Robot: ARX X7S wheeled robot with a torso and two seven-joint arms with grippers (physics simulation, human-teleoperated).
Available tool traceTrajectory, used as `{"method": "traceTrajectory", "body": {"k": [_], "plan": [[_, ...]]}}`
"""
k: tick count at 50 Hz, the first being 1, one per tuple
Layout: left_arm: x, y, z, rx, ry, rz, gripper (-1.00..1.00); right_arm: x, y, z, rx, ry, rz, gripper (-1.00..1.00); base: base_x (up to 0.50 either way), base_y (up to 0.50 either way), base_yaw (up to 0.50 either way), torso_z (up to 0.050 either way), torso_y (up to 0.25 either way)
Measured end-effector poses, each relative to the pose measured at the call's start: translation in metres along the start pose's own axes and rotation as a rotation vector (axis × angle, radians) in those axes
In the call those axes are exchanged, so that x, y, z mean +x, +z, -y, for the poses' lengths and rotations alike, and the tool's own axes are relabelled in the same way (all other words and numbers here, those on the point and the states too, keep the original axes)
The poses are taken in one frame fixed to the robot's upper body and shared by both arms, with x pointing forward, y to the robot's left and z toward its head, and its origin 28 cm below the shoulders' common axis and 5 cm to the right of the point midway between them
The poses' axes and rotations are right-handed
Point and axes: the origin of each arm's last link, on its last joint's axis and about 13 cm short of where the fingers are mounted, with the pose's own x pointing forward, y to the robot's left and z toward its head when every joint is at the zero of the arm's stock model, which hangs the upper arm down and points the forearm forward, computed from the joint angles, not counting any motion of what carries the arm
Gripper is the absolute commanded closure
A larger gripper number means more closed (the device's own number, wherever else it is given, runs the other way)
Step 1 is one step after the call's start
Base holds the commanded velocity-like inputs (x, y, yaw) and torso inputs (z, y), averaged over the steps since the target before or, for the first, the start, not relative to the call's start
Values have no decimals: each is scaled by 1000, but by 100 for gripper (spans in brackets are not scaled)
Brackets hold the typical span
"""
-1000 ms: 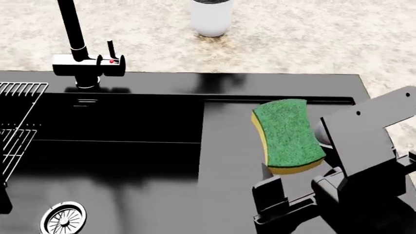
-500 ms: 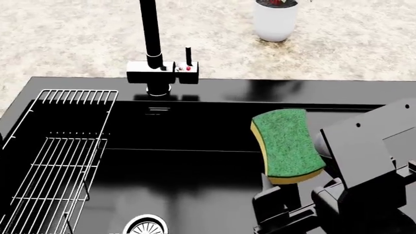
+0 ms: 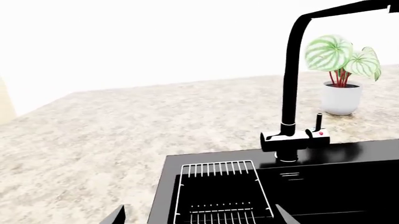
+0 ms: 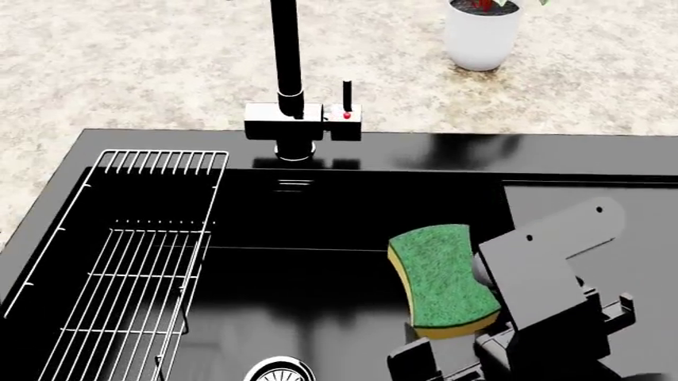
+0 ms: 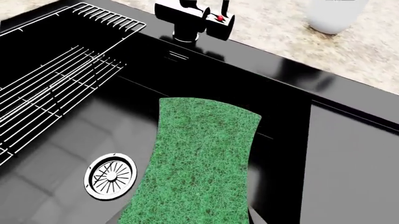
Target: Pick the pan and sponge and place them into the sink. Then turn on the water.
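Now the sponge hangs over the basin, no more over the draining ledge.

Compared with a second ago, the right gripper [image 4: 450,337] has carried the sponge [image 4: 442,279] leftward, from above the flat ledge to above the deep part of the sink [image 4: 317,222], near the drain [image 5: 111,176]. Its jaws are closed on the sponge's lower end. I judge the release is close. The pan is not visible in any view, and the faucet [image 4: 302,119] gives no water. The left gripper's state I cannot tell.
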Motion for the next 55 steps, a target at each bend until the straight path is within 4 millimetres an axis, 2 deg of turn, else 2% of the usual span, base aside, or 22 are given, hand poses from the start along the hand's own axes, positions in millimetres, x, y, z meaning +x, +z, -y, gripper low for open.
{"method": "traceTrajectory", "body": {"k": [18, 45, 55], "plan": [[0, -2, 0, -5, -2, -2, -100, 36, -32, -16, -19, 68, -188, 100, 0, 0, 0, 0, 0], [-1, -8, -2, -15, 3, -13, -100, 100, -59, -31, 27, 68, -298, 100, 0, 0, 0, 0, 0], [-1, -10, -3, -18, 4, -19, -100, 109, -63, -33, 60, 67, -347, 100, 0, 0, 0, 0, 0]]}}
